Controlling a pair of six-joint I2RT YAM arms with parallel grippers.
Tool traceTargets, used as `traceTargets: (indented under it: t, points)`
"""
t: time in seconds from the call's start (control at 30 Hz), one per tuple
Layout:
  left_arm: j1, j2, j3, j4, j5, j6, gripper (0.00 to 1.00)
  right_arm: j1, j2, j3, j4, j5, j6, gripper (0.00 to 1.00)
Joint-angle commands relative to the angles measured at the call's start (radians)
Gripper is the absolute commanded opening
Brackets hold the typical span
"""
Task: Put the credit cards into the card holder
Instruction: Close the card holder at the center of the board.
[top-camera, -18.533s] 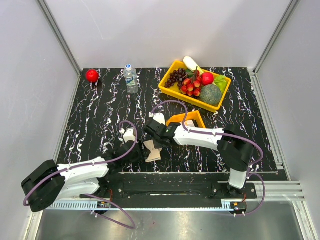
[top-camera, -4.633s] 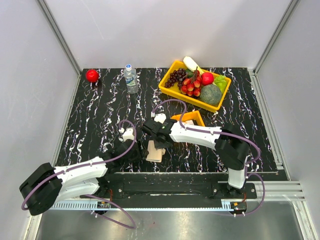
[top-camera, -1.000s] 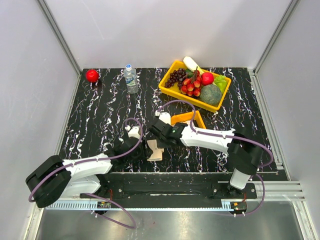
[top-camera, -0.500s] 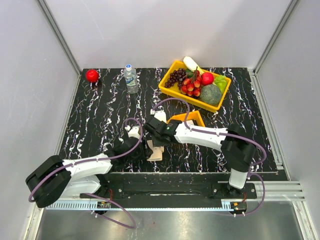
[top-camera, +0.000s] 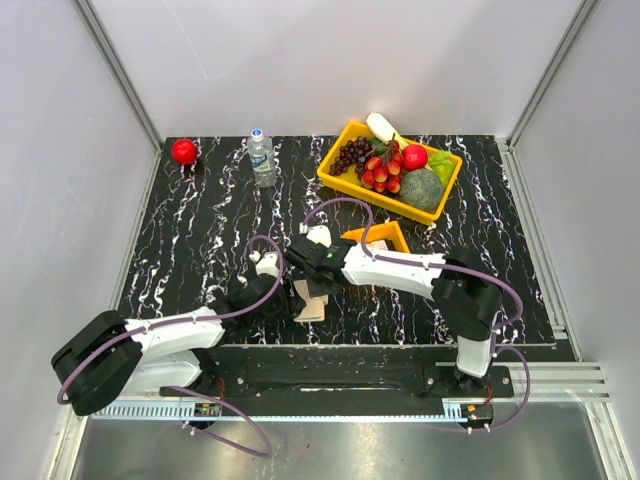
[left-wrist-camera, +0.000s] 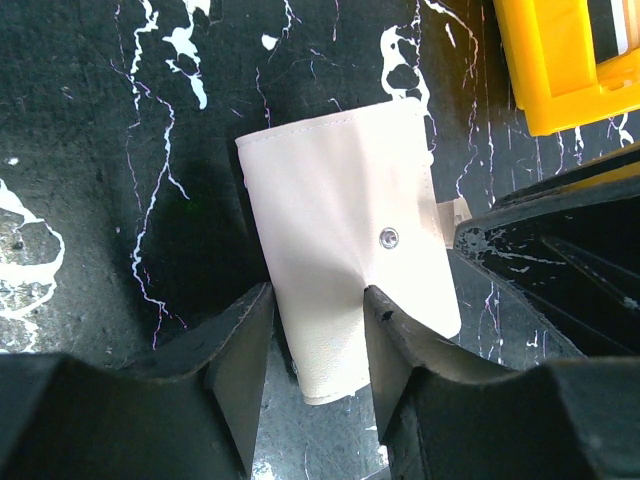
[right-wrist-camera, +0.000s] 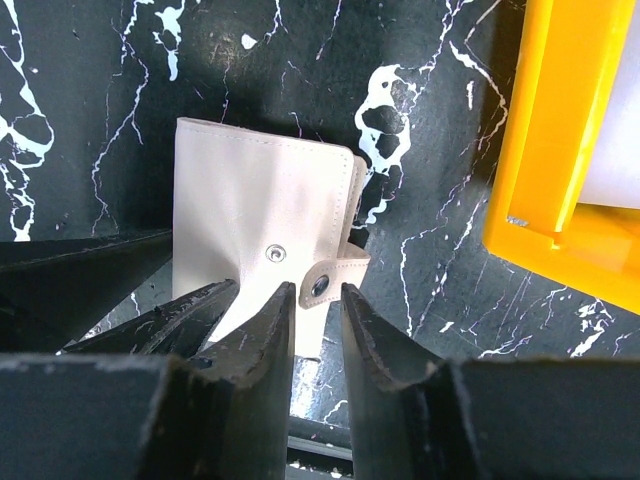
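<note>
Marble table (top-camera: 200, 230): card holder (left-wrist-camera: 340, 220) between left fingers (left-wrist-camera: 240, 350).

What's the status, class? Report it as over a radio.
Left gripper clamped on closed card holder. Right gripper straddling its snap tab, grip unclear. Orange tray close by, not blocking.

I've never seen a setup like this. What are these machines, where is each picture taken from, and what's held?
Two robot arms are bolted to a black marbled table. One picture looks down from overhead; the other two come from wrist cameras, so the dark prongs are gripper fingers. The left gripper pinches one end of a closed beige card holder. The right gripper straddles its snap tab; whether it grips is unclear. Also there: a small orange tray, a fruit tray, a bottle, a red ball.
</note>
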Motion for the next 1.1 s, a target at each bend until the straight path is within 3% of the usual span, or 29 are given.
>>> traceTargets:
  t: [0.0,0.6,0.8,1.07]
  points:
    - [0.002,0.0,0.005,-0.056,0.006,0.006,0.45,0.014,0.02,0.041,-0.013,0.017,-0.008,0.31]
    - [0.002,-0.015,-0.003,-0.066,0.0,0.0,0.45,0.012,-0.013,0.033,-0.008,0.045,0.001,0.32]
    - [0.004,0.002,0.002,-0.055,0.009,0.0,0.45,0.012,-0.007,0.025,-0.006,0.039,0.004,0.22]
    - [0.001,0.0,-0.001,-0.052,0.007,-0.001,0.45,0.012,-0.035,0.01,0.016,0.042,0.012,0.29]
